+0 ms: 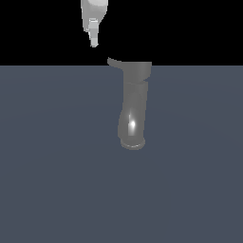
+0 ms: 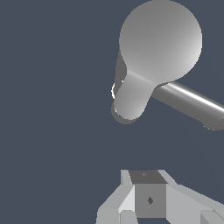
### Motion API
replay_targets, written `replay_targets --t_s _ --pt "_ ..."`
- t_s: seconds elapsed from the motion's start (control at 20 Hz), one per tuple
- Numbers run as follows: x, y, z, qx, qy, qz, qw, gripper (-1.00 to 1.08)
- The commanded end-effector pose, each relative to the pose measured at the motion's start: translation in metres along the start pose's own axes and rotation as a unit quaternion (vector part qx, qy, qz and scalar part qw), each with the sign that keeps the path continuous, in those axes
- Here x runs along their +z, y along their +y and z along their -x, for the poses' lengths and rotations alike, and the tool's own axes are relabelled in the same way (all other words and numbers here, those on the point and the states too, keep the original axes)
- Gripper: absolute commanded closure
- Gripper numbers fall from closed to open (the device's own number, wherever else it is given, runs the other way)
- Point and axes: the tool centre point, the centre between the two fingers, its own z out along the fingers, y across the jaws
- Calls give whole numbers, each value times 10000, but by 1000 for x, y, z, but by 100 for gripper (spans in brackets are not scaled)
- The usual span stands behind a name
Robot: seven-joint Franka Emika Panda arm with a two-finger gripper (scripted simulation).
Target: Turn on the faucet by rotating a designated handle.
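1 faucet, 1 handle, 1 gripper above handle, no contact; can't tell whether fingers are parted or together.

tool above handle, apart

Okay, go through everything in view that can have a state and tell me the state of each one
faucet: standing upright on its flared base, untouched.
handle: sticking out to the exterior view's left, not gripped.
gripper: above the handle, apart from it, holding nothing; open or shut unclear.
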Motion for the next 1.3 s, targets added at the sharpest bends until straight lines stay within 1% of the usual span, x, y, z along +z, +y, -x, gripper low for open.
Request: replay_targets --t_s 0.0,0.25,0.7,1.0,1.25 --pt "7 -10 -9 328 8 0 9995 108" --pt "20 -27 -30 989 23 4 9951 108" --pt "39 -45 -63 1908 45 11 9816 108" --pt "45 -50 -76 2231 50 12 9748 108" --pt "46 -51 -79 2297 49 12 9732 108"
